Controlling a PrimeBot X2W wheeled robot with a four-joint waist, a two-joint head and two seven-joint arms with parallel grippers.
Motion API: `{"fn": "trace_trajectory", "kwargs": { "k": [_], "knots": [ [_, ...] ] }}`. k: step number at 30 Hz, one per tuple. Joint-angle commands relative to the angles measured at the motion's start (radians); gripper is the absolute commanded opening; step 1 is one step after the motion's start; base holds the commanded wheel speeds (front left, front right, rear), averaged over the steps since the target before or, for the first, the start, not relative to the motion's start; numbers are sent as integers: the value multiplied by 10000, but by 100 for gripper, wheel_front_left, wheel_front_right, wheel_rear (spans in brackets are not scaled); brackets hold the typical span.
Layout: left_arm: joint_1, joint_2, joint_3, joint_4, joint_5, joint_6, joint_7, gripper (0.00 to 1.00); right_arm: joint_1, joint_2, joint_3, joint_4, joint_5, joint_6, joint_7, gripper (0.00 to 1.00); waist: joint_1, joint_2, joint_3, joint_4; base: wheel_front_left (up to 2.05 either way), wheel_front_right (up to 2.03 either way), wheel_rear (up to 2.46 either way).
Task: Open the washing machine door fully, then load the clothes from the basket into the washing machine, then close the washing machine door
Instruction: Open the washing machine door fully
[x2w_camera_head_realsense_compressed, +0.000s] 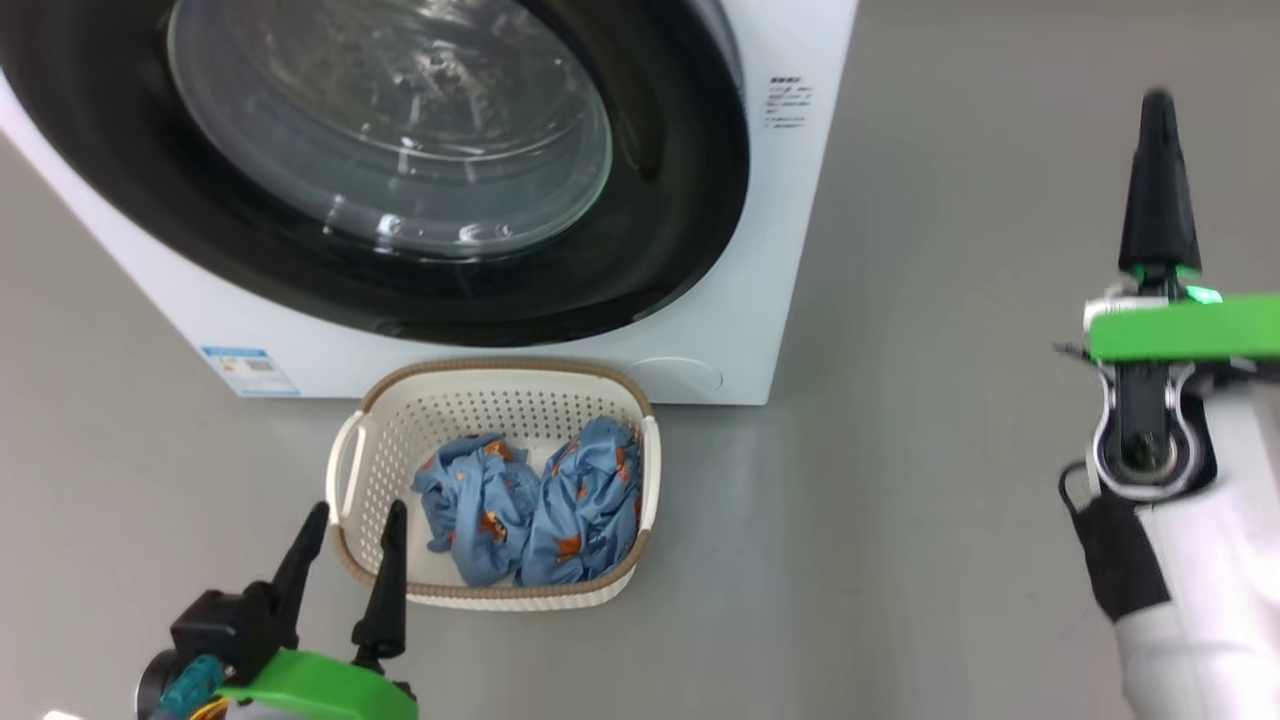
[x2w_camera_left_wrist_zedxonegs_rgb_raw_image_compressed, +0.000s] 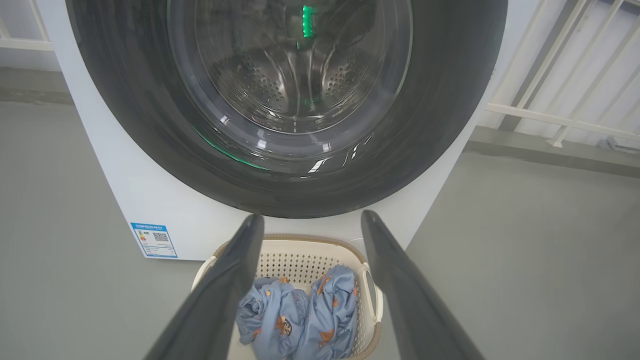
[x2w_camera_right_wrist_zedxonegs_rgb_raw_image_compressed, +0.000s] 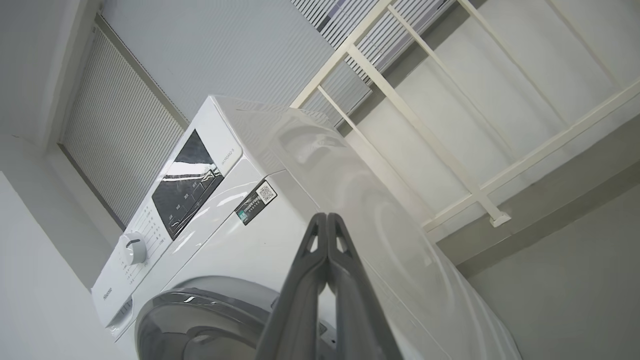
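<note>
Glossy black, the slightly open washing machine door (x2w_camera_head_realsense_compressed: 650, 250) takes up the frame's upper left. The right gripper (x2w_camera_head_realsense_compressed: 1158, 105), fingers pinched together and empty, stands well to its right and is probably the handier arm. The left gripper (x2w_camera_head_realsense_compressed: 357, 512) gapes wide beside the basket (x2w_camera_head_realsense_compressed: 500, 372).

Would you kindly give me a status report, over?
Left gripper open, by basket. Right gripper shut, empty, raised beside washing machine. Washing machine door slightly open; basket, holding clothes, close before it.
</note>
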Motion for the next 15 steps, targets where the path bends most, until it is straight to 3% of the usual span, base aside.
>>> {"fn": "trace_trajectory", "kwargs": {
  "k": [1,8,15],
  "knots": [
    [-421,210,262,-285,-123,-25,-101,100,-478,-113,578,-41,545,16,-44,0,0,0,177,175,0,0,0],
    [-759,256,37,-298,-248,-25,-101,100,-1931,-1326,2092,731,4022,16,1091,0,0,0,703,538,0,0,0],
    [-1127,283,-179,-302,-382,-25,-101,100,-3098,-2167,2466,1456,6262,16,3164,0,0,0,1232,862,0,0,0]
  ]
}}
